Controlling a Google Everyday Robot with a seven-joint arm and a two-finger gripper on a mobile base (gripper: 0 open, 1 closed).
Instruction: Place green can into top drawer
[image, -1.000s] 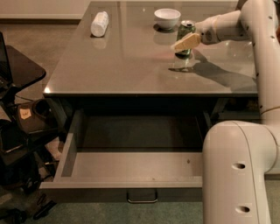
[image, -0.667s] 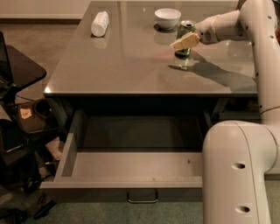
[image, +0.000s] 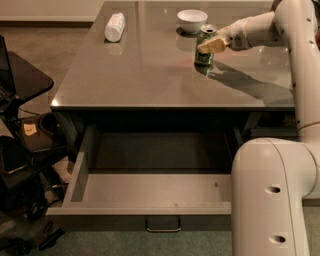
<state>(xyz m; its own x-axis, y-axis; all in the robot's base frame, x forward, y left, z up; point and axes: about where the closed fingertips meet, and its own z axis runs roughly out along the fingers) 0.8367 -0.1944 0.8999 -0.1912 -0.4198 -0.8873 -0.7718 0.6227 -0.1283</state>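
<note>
The green can (image: 203, 50) stands on the grey table top (image: 150, 75), at the back right, with its reflection on the surface below it. My gripper (image: 212, 45) reaches in from the right and is closing on the can, its tan fingers (image: 215, 45) across the can's upper half. The top drawer (image: 150, 192) stands pulled open under the table's front edge. Its inside holds nothing, and its metal bar handle (image: 163, 225) shows at the bottom centre.
A white bowl (image: 192, 19) stands just behind the can. A white bottle (image: 114, 27) lies on its side at the table's back left. My white arm and base (image: 272, 195) fill the right side. Dark equipment (image: 20, 150) stands left of the drawer.
The gripper has begun to close around the can; the can has moved slightly left. The drawer, bowl and bottle have not moved.
</note>
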